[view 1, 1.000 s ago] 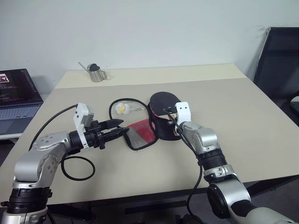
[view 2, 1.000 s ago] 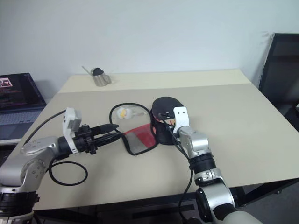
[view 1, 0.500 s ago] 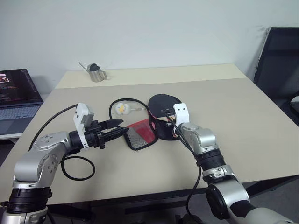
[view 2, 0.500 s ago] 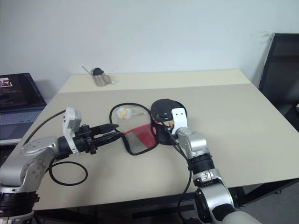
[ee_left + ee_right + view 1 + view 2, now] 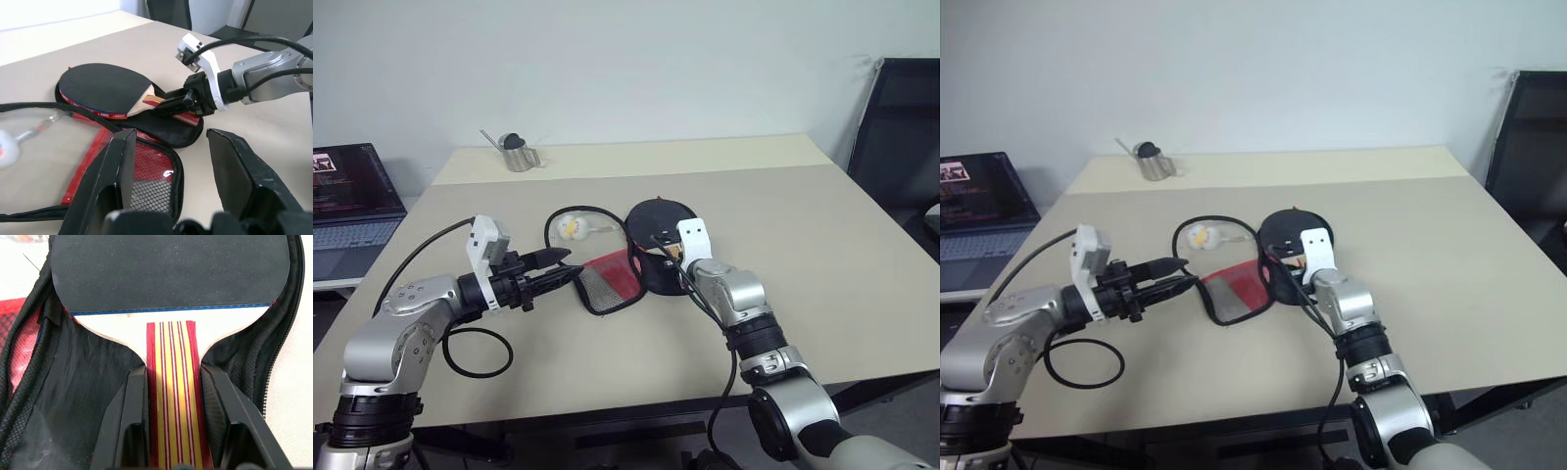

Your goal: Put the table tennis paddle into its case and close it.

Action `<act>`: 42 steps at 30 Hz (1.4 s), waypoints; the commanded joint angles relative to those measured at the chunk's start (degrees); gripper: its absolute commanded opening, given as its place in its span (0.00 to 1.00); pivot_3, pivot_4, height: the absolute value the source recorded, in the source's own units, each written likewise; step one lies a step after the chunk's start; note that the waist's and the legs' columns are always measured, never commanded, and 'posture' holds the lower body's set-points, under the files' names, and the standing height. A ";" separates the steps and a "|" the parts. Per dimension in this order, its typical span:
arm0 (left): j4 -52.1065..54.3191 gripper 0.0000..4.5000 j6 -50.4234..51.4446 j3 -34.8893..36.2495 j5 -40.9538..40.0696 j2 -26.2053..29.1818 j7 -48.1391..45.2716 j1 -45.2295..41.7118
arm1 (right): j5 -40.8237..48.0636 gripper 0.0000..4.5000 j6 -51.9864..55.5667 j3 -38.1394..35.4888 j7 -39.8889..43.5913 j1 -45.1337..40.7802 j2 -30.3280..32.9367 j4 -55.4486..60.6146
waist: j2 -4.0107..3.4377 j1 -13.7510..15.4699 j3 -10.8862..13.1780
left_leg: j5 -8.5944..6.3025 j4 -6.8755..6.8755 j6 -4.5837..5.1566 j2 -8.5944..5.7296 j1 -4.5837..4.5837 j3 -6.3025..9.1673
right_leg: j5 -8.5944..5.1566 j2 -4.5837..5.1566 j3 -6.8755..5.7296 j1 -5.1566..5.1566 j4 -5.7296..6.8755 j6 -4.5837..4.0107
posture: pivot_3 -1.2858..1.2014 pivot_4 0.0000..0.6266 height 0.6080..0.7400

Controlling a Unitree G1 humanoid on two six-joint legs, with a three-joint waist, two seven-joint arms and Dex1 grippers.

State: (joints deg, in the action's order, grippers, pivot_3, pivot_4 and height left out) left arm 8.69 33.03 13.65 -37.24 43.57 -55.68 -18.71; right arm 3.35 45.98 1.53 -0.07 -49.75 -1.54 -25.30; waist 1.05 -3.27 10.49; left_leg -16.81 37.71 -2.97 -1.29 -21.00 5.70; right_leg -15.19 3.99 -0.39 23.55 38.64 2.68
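I have the paddle (image 5: 171, 293) by its handle in the right gripper (image 5: 173, 431), blade lying over the open case (image 5: 171, 134) on the table. Left gripper (image 5: 171, 161) hovers part-open and empty near the mesh flap (ready to fold it). Next I must seat the paddle fully, then let go.

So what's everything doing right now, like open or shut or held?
Black-and-red fabric paddle case: unzipped, halves spread flat.
Black-faced wooden-handled table tennis paddle: over the case's black half, handle gripped.
Right gripper: shut on the paddle handle.
Left gripper: open, beside the mesh half.
Laptop: screen lit.
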 commanded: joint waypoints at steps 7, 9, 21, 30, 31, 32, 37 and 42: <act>2.66 0.56 -3.13 -0.33 2.24 0.43 -0.02 0.23 | -2.57 0.32 -1.13 1.29 0.04 -3.91 2.33 -4.63 | 0.00 0.25 0.00 | 0.00 0.01 0.00 -0.01 0.00 0.00 | 0.00 0.01 -0.02 -0.03 0.00 0.00 | 0.52 0.24 1.00; 2.78 0.56 -3.34 -0.02 2.18 0.63 -0.16 0.65 | -1.98 0.32 0.58 1.20 0.64 -4.54 1.75 -4.87 | 0.00 0.24 0.00 | 0.00 0.01 0.00 0.00 0.00 0.01 | 0.00 0.01 -0.03 -0.03 -0.01 0.00 | 0.52 0.24 1.00; 1.86 0.56 -4.34 -0.38 2.46 0.19 -0.17 0.27 | 0.12 0.32 2.06 -1.39 2.03 -7.17 -0.44 -7.44 | 0.00 0.00 0.00 | 0.00 0.00 0.00 0.01 0.01 0.01 | 0.00 0.00 -0.02 -0.02 -0.01 0.00 | 0.52 0.24 1.00; 0.96 0.56 -4.58 -0.50 2.54 0.46 -0.73 -0.52 | 1.21 0.61 1.56 -1.81 3.10 -7.19 -0.83 -7.51 | 0.00 -0.07 0.00 | 0.00 0.00 0.00 0.01 0.01 0.01 | 0.00 0.00 -0.01 -0.02 0.00 0.00 | 0.52 0.24 1.00; 0.87 0.56 -4.59 -0.51 2.56 0.48 -0.79 -0.64 | 1.16 0.68 1.72 -1.52 3.34 -7.07 -0.93 -7.42 | 0.00 -0.06 0.00 | 0.00 0.00 0.00 0.01 0.01 0.00 | 0.00 0.00 -0.01 -0.02 0.00 0.00 | 0.52 0.24 1.00; 0.79 0.56 -4.58 -0.53 2.57 0.46 -0.80 -0.76 | 1.14 0.68 1.76 -1.39 3.46 -6.94 -1.01 -7.38 | 0.00 -0.06 0.00 | 0.00 0.00 0.00 0.01 0.01 0.01 | 0.00 0.00 -0.01 -0.02 0.00 0.00 | 0.52 0.24 1.00; 0.57 0.56 -4.60 -0.51 2.58 0.44 -0.88 -0.97 | 1.09 0.68 1.93 -1.40 3.73 -7.01 -1.19 -8.03 | 0.00 -0.09 0.00 | 0.00 0.00 0.00 0.01 0.02 0.01 | 0.00 -0.01 -0.01 -0.02 0.00 0.00 | 0.52 0.24 1.00; 0.47 0.56 -4.57 -0.31 2.54 0.55 -1.05 -0.93 | 1.20 0.68 1.80 -1.82 3.63 -7.12 -1.28 -7.66 | 0.00 -0.10 0.00 | 0.00 0.00 0.00 0.01 0.02 0.01 | 0.00 -0.01 -0.01 -0.02 0.00 0.00 | 0.52 0.24 1.00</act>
State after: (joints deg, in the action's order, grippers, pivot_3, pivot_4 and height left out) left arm 8.68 29.55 12.78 -34.68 43.57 -56.41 -18.74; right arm 4.35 47.60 -0.39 3.45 -55.86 -2.42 -33.49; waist 1.05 -3.37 10.49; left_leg -16.81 37.71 -2.97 -1.28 -20.98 5.72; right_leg -15.19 3.98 -0.40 23.53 38.64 2.68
